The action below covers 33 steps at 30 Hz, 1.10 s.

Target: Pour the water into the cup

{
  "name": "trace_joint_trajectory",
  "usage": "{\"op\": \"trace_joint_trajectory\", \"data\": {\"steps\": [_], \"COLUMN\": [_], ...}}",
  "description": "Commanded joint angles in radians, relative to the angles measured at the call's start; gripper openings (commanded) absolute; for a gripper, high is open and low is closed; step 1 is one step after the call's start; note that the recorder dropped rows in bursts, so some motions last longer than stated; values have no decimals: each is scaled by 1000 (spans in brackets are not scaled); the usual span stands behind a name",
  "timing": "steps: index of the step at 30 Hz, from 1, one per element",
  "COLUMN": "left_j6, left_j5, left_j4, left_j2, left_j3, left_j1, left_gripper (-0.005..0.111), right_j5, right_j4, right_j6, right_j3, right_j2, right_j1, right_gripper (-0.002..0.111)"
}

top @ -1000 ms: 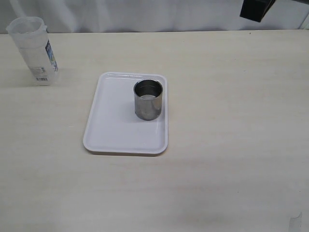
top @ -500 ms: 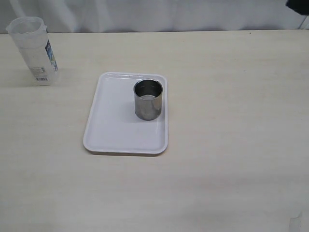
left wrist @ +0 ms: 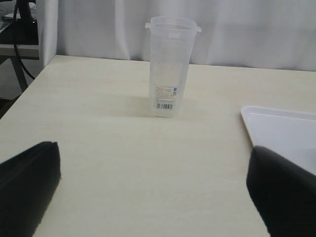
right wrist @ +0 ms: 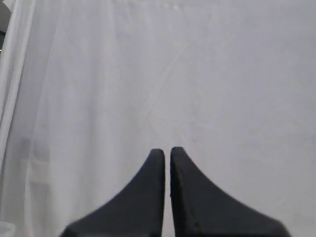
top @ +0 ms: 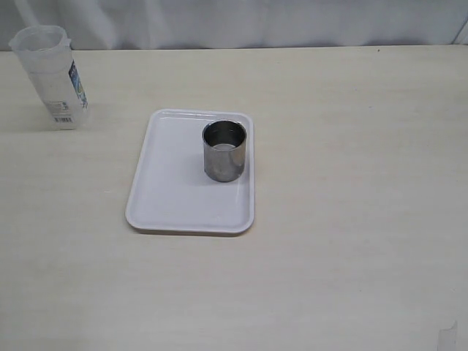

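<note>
on tray point(top: 167, 199), cup point(top: 224, 151) upright, well clear of spread left fingers point(left wrist: 28, 190)

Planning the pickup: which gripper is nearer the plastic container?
Left. The left gripper faces the container across the table, jaws wide. The right gripper points at the curtain, container barely in its view.

A pale wood-grain table point(top: 351, 219) stands before a white pleated curtain point(top: 256, 22) under even, soft light.
</note>
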Motion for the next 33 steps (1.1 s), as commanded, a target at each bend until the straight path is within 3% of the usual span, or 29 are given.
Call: {"op": "trace_joint_trajectory", "data": {"steps": [1, 15, 23, 33], "left_j6": [-2, -2, -2, -2], "left_j5": [-11, -11, -11, -11], "left_j4": [-9, -9, -9, -9], "left_j2": [-2, -2, -2, -2], "left_j3": [2, 2, 2, 2], "left_j1": [1, 1, 1, 1], "left_gripper": [96, 96, 96, 96], "right_j5": [1, -3, -10, -38], "right_j4": [9, 9, 270, 276], "right_j6": [-71, -144, -387, -417], "right_j3": [26, 38, 169, 263], "right_j2": [-135, -228, -327, -363], "right_j1": [-6, -6, -6, -6], "right_gripper": [4, 4, 4, 4]}}
